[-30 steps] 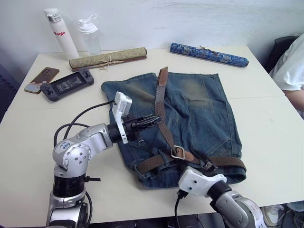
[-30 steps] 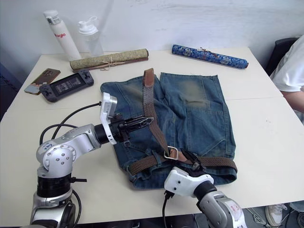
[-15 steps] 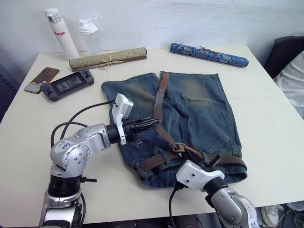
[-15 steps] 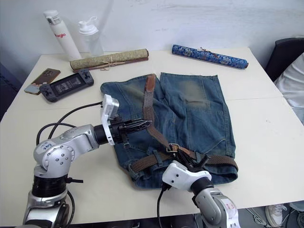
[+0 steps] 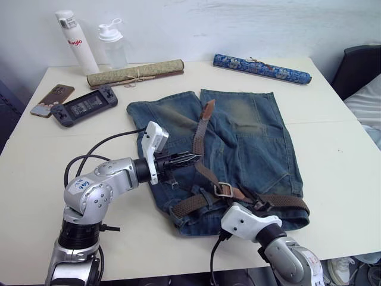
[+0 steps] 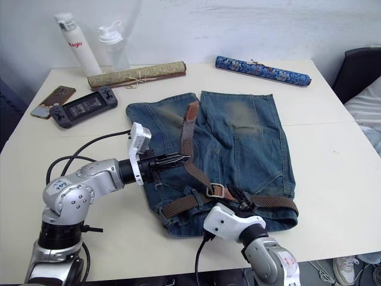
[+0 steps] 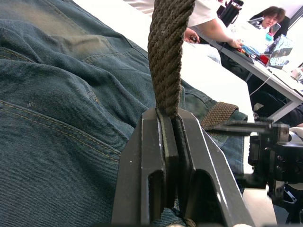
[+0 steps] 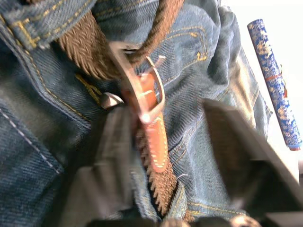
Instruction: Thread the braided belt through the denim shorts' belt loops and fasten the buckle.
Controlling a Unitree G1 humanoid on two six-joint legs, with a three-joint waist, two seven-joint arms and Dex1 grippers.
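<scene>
White table carries the shorts. I see my left gripper clamping the belt; my right gripper gapes around the buckle.

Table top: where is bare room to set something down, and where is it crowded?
Bare table lies between the denim shorts and the right edge, and at the near left corner. Crowded: the far left, with two bottles, rolled mat, phone and game console; the blue roll at the far edge; both claws at the shorts.
</scene>
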